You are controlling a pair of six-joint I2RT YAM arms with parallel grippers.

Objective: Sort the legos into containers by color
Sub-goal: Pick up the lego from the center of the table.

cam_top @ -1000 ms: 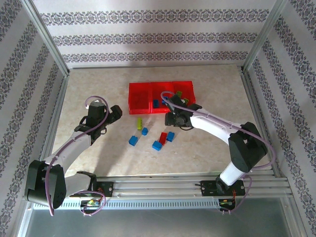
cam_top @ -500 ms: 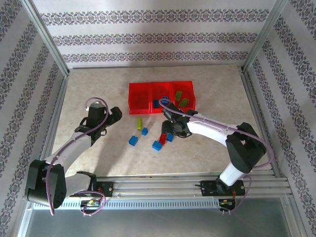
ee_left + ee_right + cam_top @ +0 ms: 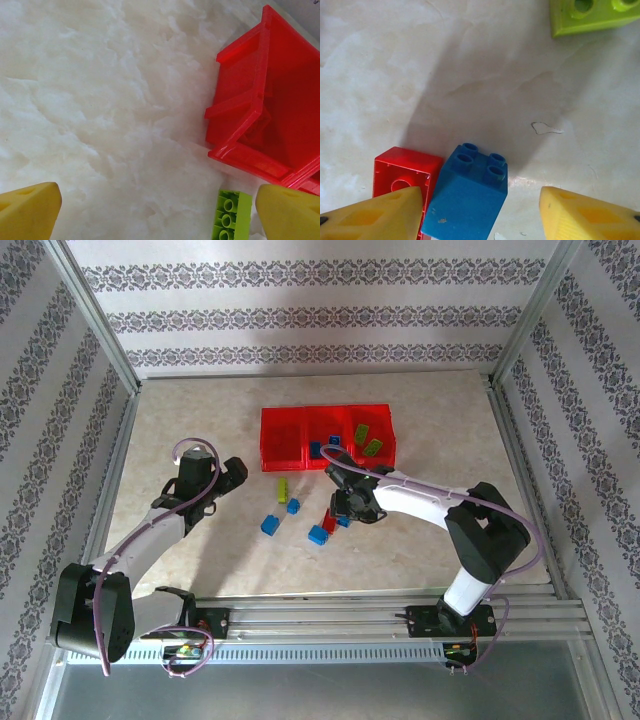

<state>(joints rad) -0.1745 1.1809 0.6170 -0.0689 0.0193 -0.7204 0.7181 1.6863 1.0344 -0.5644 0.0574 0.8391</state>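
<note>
The containers (image 3: 282, 440) are three joined red bins at the table's middle back. The middle bin holds two blue legos (image 3: 315, 449) and the right bin two green ones (image 3: 372, 447). On the table in front lie a yellow-green brick (image 3: 284, 487), several blue bricks (image 3: 270, 525) and a red brick (image 3: 328, 521). My right gripper (image 3: 341, 510) is low over the table and open. A blue brick (image 3: 472, 195) stands between its yellow fingers (image 3: 375, 217), with a gap on the right side, and the red brick (image 3: 402, 172) is by the left finger. My left gripper (image 3: 228, 478) is open with nothing between its fingers.
In the left wrist view the yellow-green brick (image 3: 232, 215) lies just in front of the left bin's corner (image 3: 235, 150), near the right finger. Another green brick (image 3: 592, 15) lies ahead of the right gripper. Metal frame rails (image 3: 120, 440) border the marble tabletop.
My right gripper has swung from the front edge of the bins down to the loose bricks, and now straddles a blue one. The left arm has not moved.
</note>
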